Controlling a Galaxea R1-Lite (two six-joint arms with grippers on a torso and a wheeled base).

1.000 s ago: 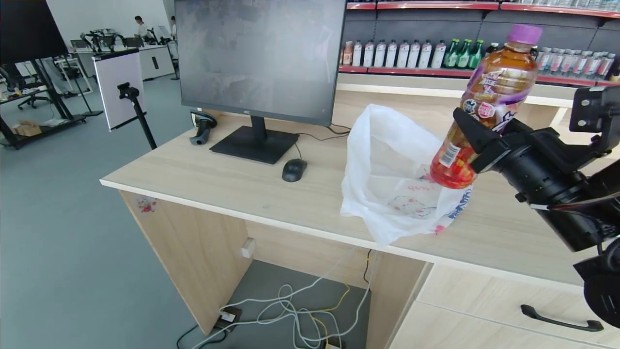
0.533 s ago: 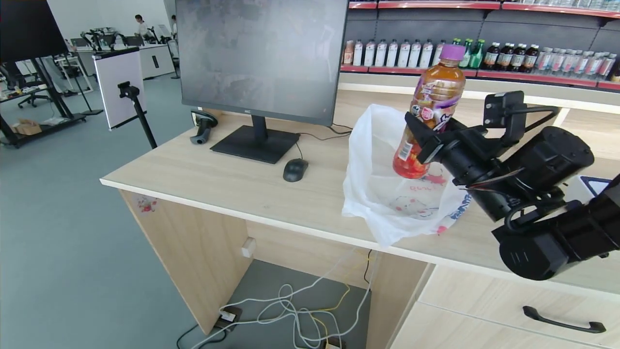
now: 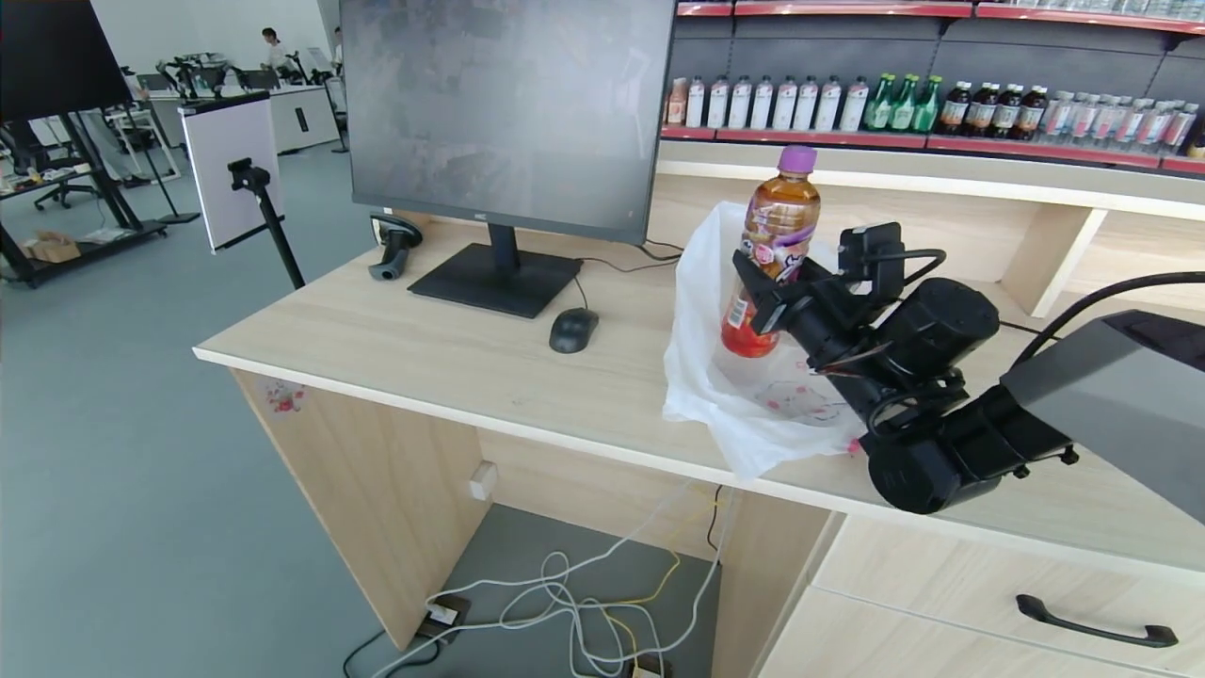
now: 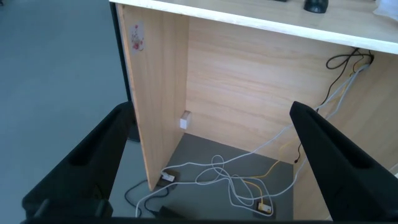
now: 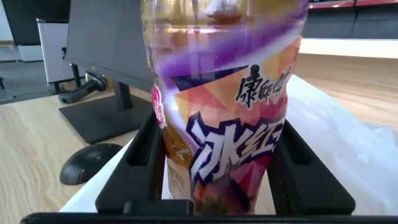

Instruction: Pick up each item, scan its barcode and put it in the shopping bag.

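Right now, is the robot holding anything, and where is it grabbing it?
Yes. The right tool clamps the drink bottle around its lower, labelled part, by the shopping bag. The left tool is open and holds nothing.

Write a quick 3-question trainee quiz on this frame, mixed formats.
1. True or false: the right hand is shut on the orange drink bottle with the purple cap.
2. The bottle is: A) upright at the mouth of the white plastic shopping bag; B) lying flat on the floor; C) standing on a shelf.
3. Which object lies on the light wooden desk between the black monitor stand and the bag?
Key: 1 true; 2 A; 3 the black computer mouse.
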